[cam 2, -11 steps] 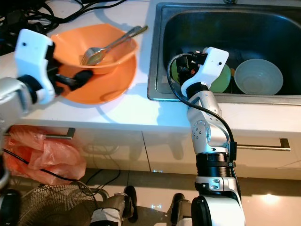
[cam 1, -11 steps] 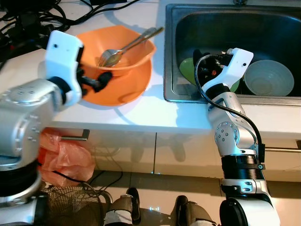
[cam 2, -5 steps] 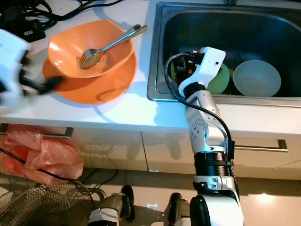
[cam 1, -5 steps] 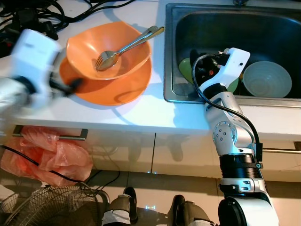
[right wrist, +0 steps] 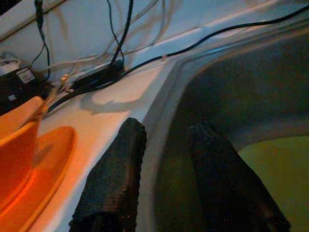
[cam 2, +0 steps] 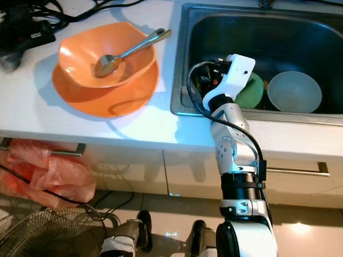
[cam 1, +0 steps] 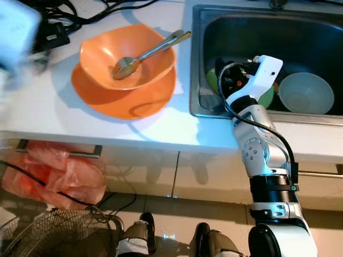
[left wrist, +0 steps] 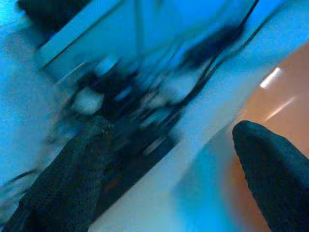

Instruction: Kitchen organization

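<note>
Orange bowl (cam 1: 128, 58) holding fork (cam 1: 140, 54), sitting on orange plate (cam 1: 126, 93), counter left of sink (cam 1: 199, 59). Right gripper (right wrist: 166, 159) hovering at sink rim, fingers slightly parted, empty. Left gripper (left wrist: 169, 159) blurring, seemingly wide open, empty.

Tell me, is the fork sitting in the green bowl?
No, the fork rests in the orange bowl on the counter, while the green bowl is down in the sink.

We see the right end effector (right wrist: 164, 179) with its two black fingers (right wrist: 113, 179) slightly apart over the sink (right wrist: 241, 87) edge. An orange plate (right wrist: 36, 181) and bowl (right wrist: 17, 125) rest on the white worktop (right wrist: 125, 92), black cables (right wrist: 120, 34) run behind, and something green (right wrist: 275, 164) lies in the sink.
</note>
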`<state>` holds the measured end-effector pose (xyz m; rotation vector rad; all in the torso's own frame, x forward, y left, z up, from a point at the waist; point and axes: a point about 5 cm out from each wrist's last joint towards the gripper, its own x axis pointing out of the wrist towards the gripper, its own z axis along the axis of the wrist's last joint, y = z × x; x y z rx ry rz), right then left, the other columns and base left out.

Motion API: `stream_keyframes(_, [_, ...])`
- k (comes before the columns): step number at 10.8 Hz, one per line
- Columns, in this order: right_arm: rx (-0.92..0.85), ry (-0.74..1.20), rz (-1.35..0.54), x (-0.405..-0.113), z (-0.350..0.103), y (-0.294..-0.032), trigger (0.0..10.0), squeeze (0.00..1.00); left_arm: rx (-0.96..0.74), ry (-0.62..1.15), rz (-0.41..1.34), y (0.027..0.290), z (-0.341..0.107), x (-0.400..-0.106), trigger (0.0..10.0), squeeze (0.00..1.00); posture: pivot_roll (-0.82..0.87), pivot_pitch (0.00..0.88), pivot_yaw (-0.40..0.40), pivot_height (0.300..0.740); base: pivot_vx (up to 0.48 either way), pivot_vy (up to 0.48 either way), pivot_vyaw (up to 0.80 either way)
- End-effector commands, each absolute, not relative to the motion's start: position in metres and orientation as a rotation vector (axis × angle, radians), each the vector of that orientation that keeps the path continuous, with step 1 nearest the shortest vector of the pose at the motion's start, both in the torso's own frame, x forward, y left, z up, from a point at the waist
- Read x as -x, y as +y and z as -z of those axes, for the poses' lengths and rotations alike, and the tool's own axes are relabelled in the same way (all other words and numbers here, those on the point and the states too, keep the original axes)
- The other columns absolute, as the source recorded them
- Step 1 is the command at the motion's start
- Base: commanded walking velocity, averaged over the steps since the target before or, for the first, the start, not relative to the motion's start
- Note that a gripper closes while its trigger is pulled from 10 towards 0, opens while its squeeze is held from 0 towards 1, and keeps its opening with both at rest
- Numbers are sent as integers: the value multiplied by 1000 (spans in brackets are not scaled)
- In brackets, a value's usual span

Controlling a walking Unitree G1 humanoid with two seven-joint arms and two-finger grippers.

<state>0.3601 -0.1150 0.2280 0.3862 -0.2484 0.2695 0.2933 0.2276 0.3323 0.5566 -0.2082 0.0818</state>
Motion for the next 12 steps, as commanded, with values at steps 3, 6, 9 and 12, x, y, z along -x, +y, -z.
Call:
stream_keyframes(3, [-379,-233,-275,-360,-224,-112,10000,0,-405,-310,57,195,-331,-309,10000,0,154,220,23,740,0,0,0])
stream_keyframes(6, [-382,-239,-270,-359,-223,-111,10000,0,-440,-349,211,160,-332,-335,10000,0,142,203,39,740,0,0,0])
stream_keyframes(9, [-387,-245,-263,-359,-225,-110,10000,0,-577,-380,347,138,-338,-357,10000,0,124,212,55,740,0,0,0])
stream_keyframes(12, [-391,-249,-248,-360,-225,-112,10000,0,-822,-338,505,124,-336,-370,10000,0,125,216,67,740,0,0,0])
